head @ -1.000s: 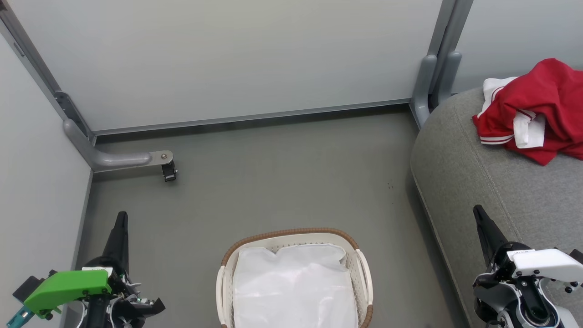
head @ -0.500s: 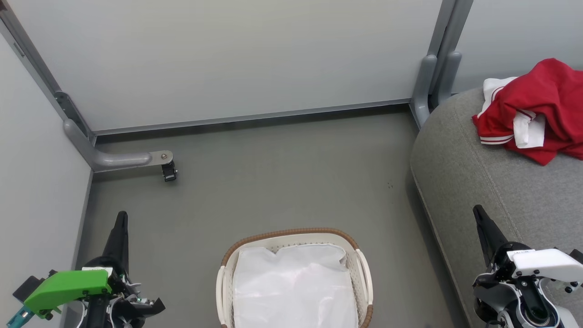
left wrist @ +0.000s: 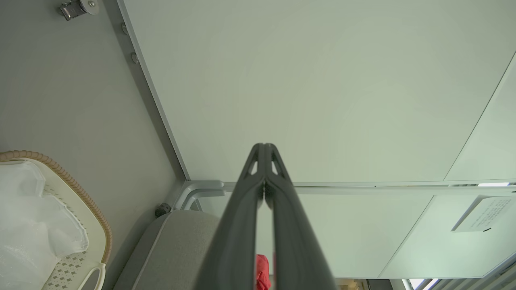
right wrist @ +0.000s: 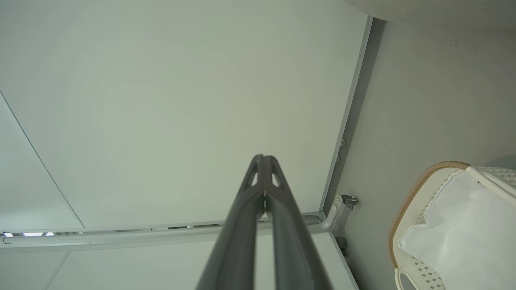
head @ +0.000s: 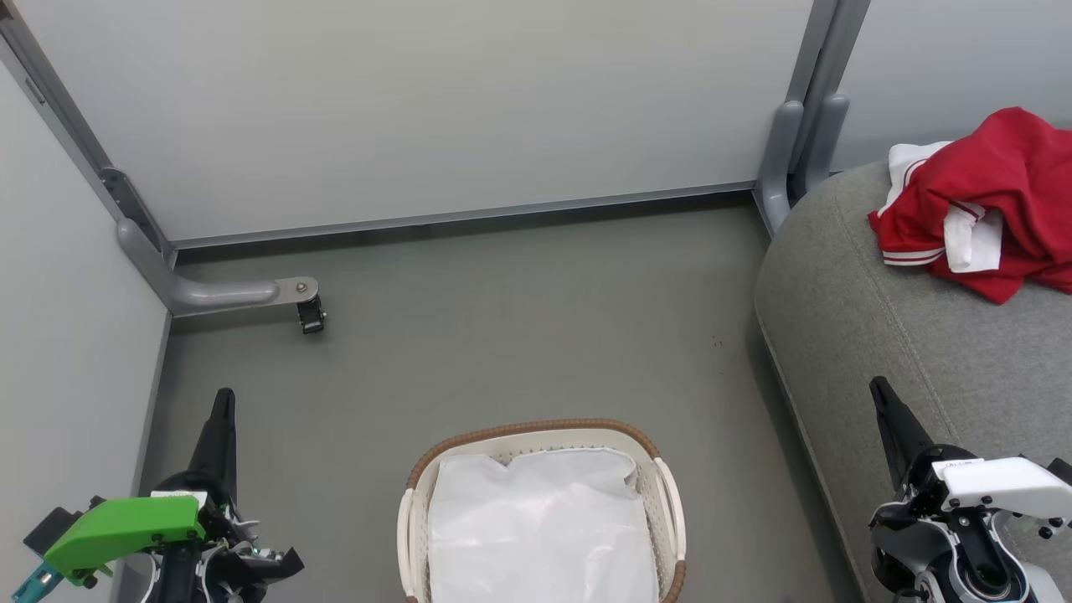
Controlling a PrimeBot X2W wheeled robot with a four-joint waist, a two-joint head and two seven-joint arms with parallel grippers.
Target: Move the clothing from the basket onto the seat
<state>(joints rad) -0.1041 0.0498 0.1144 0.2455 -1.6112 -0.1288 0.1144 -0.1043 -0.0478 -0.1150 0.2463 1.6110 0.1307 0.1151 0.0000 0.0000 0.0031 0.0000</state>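
Red clothing (head: 997, 197) with white sleeves and striped trim lies crumpled on the grey seat (head: 904, 335) at the right; a red scrap (left wrist: 262, 272) peeks between the left fingers in the left wrist view. The white basket (head: 670, 502) with its brown rim stands on the floor at bottom centre, holding a plain white liner (head: 540, 528). My left gripper (head: 223, 398) is shut and holds nothing, low at the left, away from the basket. My right gripper (head: 878, 387) is shut and holds nothing, over the seat's front edge. Their tips meet in both wrist views (left wrist: 264, 146) (right wrist: 263, 157).
Pale partition walls (head: 419, 109) close the floor at the back and left. A grey metal foot with a small castor (head: 308, 314) juts from the left corner. Grey posts (head: 800, 142) stand by the seat's far corner. The seat (left wrist: 177, 245) and basket (right wrist: 407, 201) also appear in the wrist views.
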